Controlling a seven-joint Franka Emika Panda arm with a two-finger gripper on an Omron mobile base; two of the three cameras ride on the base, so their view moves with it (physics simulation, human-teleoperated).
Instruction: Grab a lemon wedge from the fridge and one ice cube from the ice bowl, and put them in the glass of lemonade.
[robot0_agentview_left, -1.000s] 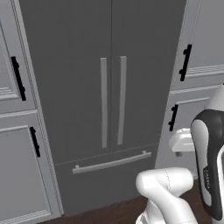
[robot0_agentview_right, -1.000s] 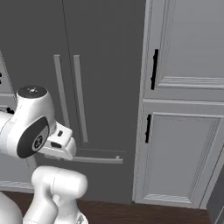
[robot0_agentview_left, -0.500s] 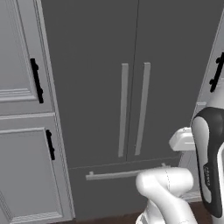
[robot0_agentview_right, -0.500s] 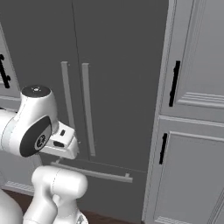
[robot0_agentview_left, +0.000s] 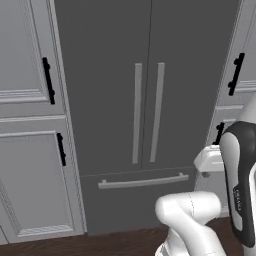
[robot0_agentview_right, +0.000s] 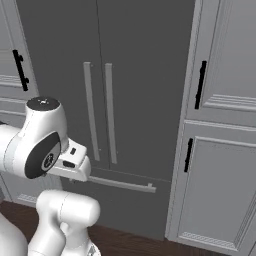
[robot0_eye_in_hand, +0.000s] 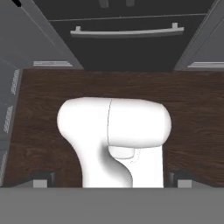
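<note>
Dark wood floor (robot0_eye_in_hand: 39, 113), fridge (robot0_agentview_left: 150, 60) doors closed, contents hidden, claw open

No text, label, brand, number or sign can be read. A small run of pale print sits on the dark band of the robot arm (robot0_agentview_left: 239, 192) at the right of the left base view, but it is too small and blurred to make out.

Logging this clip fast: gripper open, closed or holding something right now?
Gripper: open. In the hand view its fingertips sit far apart at the bottom corners, mostly cut off, with nothing seen between them. The fridge is shut.
</note>
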